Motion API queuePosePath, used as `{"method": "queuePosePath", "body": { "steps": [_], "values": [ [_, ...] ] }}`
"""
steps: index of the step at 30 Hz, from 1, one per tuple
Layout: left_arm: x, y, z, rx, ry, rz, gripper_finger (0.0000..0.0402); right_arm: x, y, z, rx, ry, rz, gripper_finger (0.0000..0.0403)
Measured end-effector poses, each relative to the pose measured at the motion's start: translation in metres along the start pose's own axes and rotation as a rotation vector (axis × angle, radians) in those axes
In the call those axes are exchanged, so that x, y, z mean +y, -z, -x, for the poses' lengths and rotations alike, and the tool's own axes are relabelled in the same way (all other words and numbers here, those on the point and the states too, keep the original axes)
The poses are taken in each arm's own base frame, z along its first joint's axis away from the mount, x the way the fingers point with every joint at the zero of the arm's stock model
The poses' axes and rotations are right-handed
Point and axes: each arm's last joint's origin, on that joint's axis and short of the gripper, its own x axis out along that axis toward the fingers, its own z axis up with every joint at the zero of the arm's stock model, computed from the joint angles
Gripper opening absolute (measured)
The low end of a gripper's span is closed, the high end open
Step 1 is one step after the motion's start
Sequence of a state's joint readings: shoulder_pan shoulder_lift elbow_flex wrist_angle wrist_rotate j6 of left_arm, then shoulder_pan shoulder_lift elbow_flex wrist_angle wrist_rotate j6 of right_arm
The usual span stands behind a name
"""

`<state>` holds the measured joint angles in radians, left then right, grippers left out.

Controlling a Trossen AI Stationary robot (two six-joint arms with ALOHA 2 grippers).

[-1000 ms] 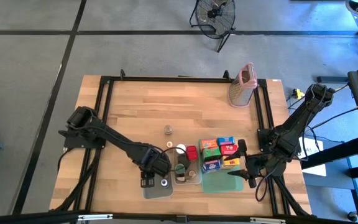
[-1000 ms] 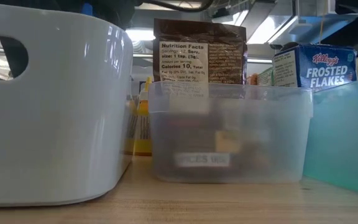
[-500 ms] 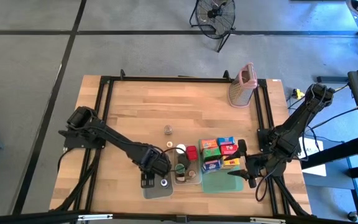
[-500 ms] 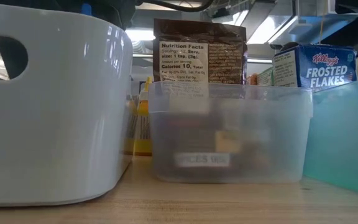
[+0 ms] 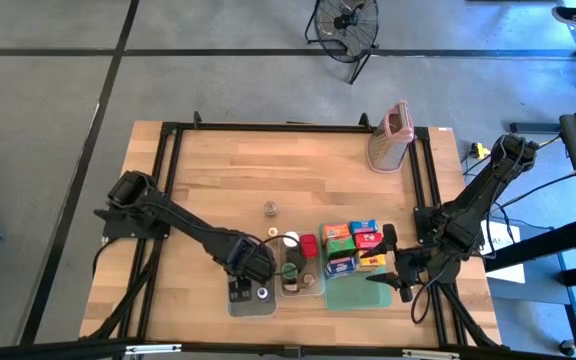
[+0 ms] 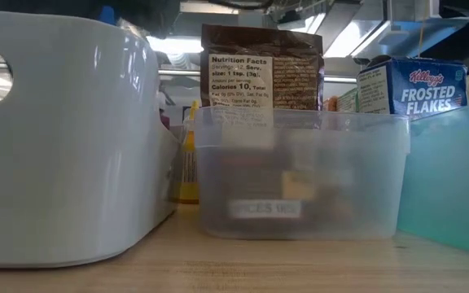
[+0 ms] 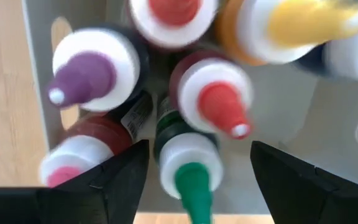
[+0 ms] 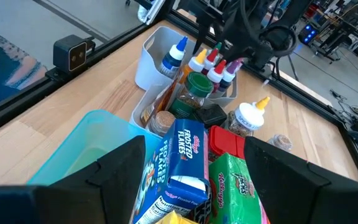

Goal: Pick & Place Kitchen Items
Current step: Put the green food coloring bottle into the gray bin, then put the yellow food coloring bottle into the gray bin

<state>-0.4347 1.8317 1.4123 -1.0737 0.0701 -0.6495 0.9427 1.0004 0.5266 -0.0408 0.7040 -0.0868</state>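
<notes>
Near the table's front edge stands a white tub (image 5: 251,308) holding several small squeeze bottles with purple, red, pink, yellow and green caps. My left gripper (image 7: 197,180) points straight down into it, open, one finger on each side of the green-capped bottle (image 7: 188,168); I see a gap on both sides. Colourful cartons (image 5: 353,248), among them a blue Frosted Flakes carton (image 8: 179,155), stand in the teal tray (image 5: 363,292). My right gripper (image 5: 393,270) waits open at that tray's right edge, holding nothing.
A clear tub (image 6: 300,175) with jars and a brown packet sits between the white tub and the teal tray. A small jar (image 5: 270,209) stands alone mid-table, a yellow-tipped bottle (image 8: 248,115) behind the clear tub. The pink-topped grater (image 5: 391,137) is far right. Bare wood lies left and far.
In the low view the white tub has shifted a little toward the table's left, and its near wall now stands slightly tilted. Both arms have kept their places.
</notes>
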Motion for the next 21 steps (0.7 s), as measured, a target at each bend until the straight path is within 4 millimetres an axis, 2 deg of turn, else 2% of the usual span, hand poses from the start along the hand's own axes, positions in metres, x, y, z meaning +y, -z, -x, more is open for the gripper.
{"method": "queuePosePath", "body": {
  "steps": [11,17,21],
  "values": [
    [-0.008,-0.006,0.021,-0.039,0.043,0.002,0.0276,0.0,0.0,0.0,0.0,0.0,0.0,0.0275],
    [-0.005,-0.001,0.038,0.015,-0.034,0.053,0.0276,0.0,0.0,0.0,0.0,0.0,0.0,0.0275],
    [-0.001,0.001,0.057,0.019,-0.105,0.038,0.0276,0.0,0.0,0.0,0.0,0.0,0.0,0.0275]
  ]
}}
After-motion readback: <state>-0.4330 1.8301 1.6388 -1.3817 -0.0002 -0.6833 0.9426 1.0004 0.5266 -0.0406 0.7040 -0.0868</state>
